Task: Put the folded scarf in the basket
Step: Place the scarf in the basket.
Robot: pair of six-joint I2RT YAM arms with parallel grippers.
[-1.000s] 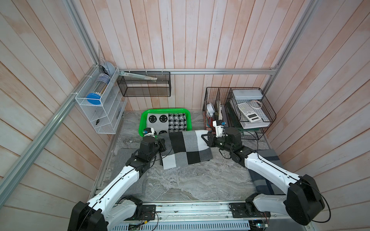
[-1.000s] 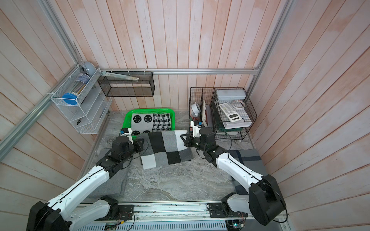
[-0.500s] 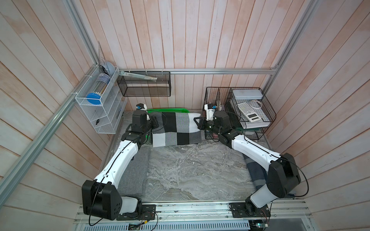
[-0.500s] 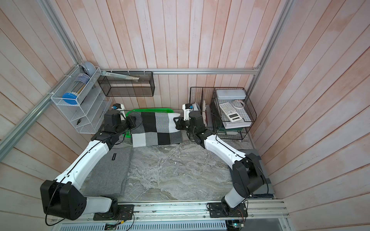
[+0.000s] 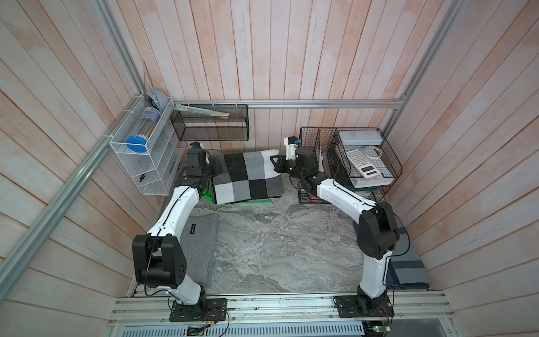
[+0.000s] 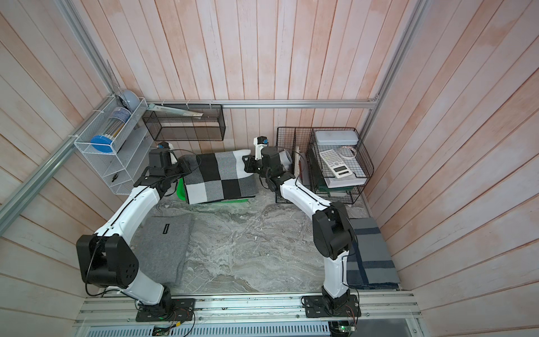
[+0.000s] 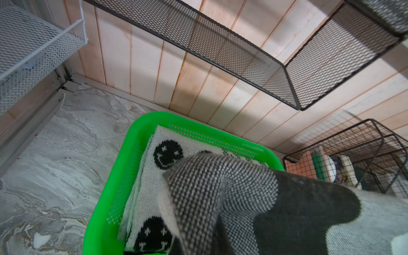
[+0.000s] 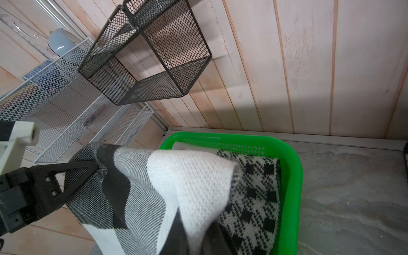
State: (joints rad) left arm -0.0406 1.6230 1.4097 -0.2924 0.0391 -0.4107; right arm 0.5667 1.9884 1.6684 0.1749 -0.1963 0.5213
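Left end effector [image 5: 215, 170] is pinched shut on one short edge of the scarf [image 5: 248, 178]. In the right wrist view you can see a black finger [image 8: 44, 192] biting right into the grey weave. Right end effector [image 5: 275, 164] is closed just as tight on the opposite edge, next to the white corner square.

So the scarf, a folded black/grey/white check, is slung between the two arms like a little hammock. It's hanging right over the basket [image 7: 141, 123], at the back of the surface [image 5: 277, 242] against the wall. In both top views it covers nearly all of the basket, with only bits of green rim peeking out at the near side. The wrist views show the held edges lifted clear of the rim. Can't tell if the sagging near edge touches it.

The basket isn't bare inside: there's a white smiley-face knit [image 7: 167, 152] and a black-and-white plaid knit [image 8: 254, 198] lying flat in it.

Further out, the black mesh shelf [image 5: 210, 125] hangs on the wall above. The wire organiser [image 5: 388, 154] with a calculator [image 5: 361, 163] sits just beside the right arm. A grey cloth [image 5: 201, 242] lies on the surface by the left arm's base.
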